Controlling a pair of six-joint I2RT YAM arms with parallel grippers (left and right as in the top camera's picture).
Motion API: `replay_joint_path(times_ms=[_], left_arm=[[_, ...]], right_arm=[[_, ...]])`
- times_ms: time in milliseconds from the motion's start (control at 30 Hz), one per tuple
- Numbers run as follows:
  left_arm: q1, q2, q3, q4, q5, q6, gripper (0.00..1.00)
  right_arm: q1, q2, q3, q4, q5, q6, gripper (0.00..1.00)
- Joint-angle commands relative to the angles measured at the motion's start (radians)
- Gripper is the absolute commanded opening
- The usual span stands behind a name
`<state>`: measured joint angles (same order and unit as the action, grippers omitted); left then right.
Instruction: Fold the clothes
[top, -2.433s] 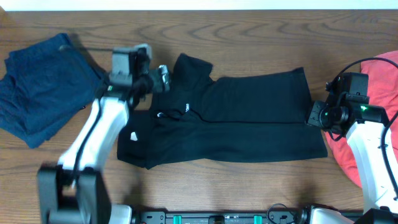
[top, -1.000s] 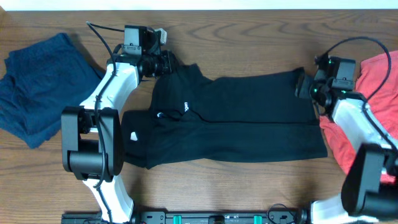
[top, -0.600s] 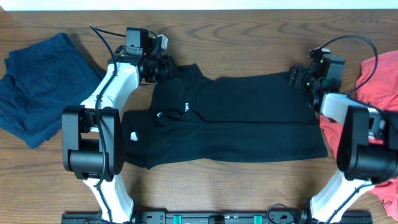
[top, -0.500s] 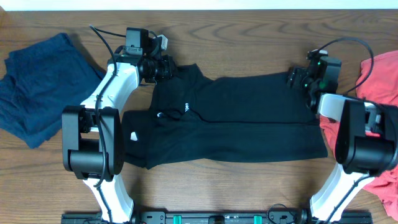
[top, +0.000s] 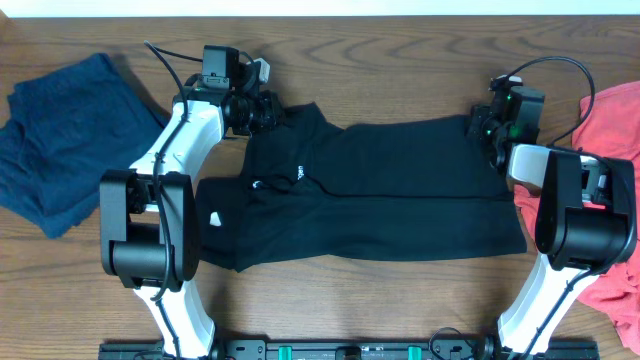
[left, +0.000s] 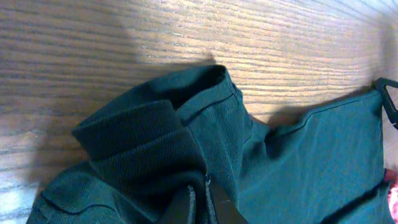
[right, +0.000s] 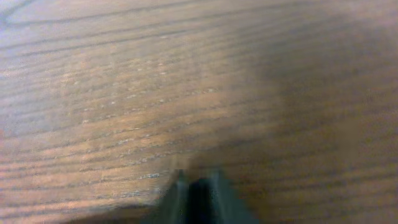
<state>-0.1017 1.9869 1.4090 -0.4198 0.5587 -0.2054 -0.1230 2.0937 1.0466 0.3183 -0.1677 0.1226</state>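
Observation:
The clothes lie on a wooden table. A black pair of trousers is spread flat in the middle, waist to the left, with a tiny white logo. My left gripper is at the waist's far edge; in the left wrist view it is shut on a fold of waistband fabric. My right gripper is at the trousers' far right corner. The right wrist view is blurred, and there it is shut with dark cloth between the fingers.
A crumpled navy blue garment lies at the far left. A coral-red garment lies at the right edge, partly under the right arm. Bare wood runs behind the trousers, bounded by the table's white far edge.
My right gripper reached the trousers' far right corner and shut on it. My left gripper has stayed shut at the waist for the last second, after moving there earlier.

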Motion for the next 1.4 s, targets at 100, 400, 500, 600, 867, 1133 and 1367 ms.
replay_joint_path(times_ms=[100,400,500,600,867,1133,1367], left_arm=[[0.001,0.004,0.006,-0.008,0.006,0.006,0.06],[0.001,-0.105,0.006,-0.112,0.006,0.006,0.06],[0.002,-0.166,0.006,-0.234,0.006,0.006,0.06],[0.002,-0.219,0.006,-0.397,-0.004,0.007,0.06],[0.0,-0.254,-0.001,-0.712,-0.074,0.03,0.06],[0.0,-0.254,-0.051,-0.836,-0.081,0.056,0.06],[0.0,-0.254,-0.135,-0.775,-0.164,0.056,0.07]], right_arm=[[0.004,0.019,-0.026,-0.092,0.0,0.035,0.01],[-0.026,-0.259,-0.025,-0.312,0.063,0.048,0.01],[-0.027,-0.372,-0.026,-0.461,0.066,0.048,0.01],[-0.027,-0.451,-0.026,-0.655,0.113,0.044,0.01],[-0.027,-0.48,-0.026,-1.022,0.278,0.046,0.01],[-0.027,-0.48,-0.026,-1.142,0.43,0.067,0.01],[-0.028,-0.48,-0.026,-1.153,0.434,0.068,0.01]])
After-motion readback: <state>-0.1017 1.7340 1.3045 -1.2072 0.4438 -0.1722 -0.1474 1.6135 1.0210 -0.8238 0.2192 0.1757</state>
